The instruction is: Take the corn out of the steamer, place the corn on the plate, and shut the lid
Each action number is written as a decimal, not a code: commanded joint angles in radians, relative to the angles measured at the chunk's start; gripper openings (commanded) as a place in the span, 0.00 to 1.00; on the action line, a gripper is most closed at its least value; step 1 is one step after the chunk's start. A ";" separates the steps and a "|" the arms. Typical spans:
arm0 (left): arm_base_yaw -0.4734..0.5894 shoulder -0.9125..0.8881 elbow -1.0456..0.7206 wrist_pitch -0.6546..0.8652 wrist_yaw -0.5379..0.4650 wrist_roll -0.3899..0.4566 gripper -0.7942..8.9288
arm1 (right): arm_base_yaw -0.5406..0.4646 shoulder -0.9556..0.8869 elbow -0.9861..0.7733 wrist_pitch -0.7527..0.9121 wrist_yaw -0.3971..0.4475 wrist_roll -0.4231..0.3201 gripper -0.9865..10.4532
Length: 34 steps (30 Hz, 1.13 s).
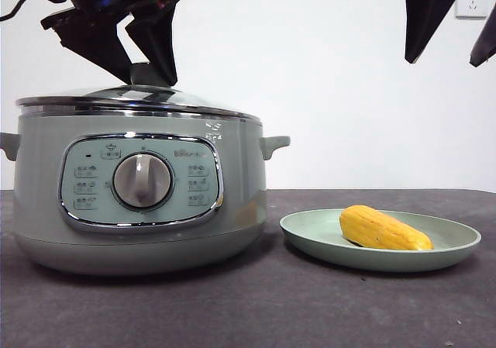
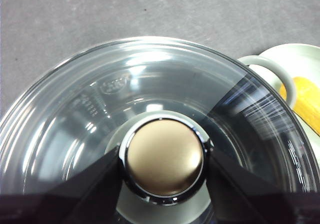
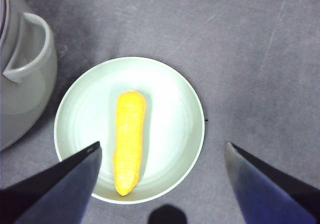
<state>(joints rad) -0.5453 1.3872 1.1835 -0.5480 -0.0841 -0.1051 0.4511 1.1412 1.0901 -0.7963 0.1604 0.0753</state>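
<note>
At far left of the front view stands the steamer [image 1: 139,201], a round sage-green pot on the dark table [image 1: 256,309], its chrome-rimmed control panel [image 1: 141,181] and silver dial [image 1: 142,180] facing the camera. The lid [image 1: 136,98] sits closed on the pot's rim, glass dome and chrome edge level. Directly above it the left gripper [image 1: 151,73] comes down from the top edge; the left wrist view shows its two black jaws pressed against opposite sides of the lid's knob [image 2: 165,156], pinching it, with the glass of the lid [image 2: 100,114] spread out beneath and one side handle [image 2: 267,69] of the pot visible beyond the rim.

To the right of the steamer, just beside its base but apart from it, lies the plate [image 1: 310,236], shallow and pale green. The corn [image 1: 384,229] rests on the plate, lying on its side. High at the upper right corner hangs the right gripper [image 1: 453,30], well above the plate. In the right wrist view its jaws are spread wide and hold nothing; the corn [image 3: 128,141] lies lengthwise near the middle of the plate [image 3: 175,129] below and between them, nearer one jaw, with the steamer's handle [image 3: 27,49] at the edge.
</note>
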 commanded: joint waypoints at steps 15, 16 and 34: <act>-0.003 -0.032 0.016 0.020 -0.013 0.000 0.57 | 0.000 0.001 -0.005 0.002 0.002 0.010 0.44; -0.003 -0.060 0.016 0.023 -0.023 0.000 0.57 | 0.000 -0.001 -0.005 0.002 0.000 0.009 0.44; -0.006 -0.723 -0.204 -0.182 -0.225 0.025 0.07 | 0.053 -0.409 -0.223 0.208 -0.003 0.014 0.08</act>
<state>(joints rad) -0.5465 0.6888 1.0218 -0.7448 -0.3046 -0.0799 0.4999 0.7506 0.8989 -0.6037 0.1574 0.0765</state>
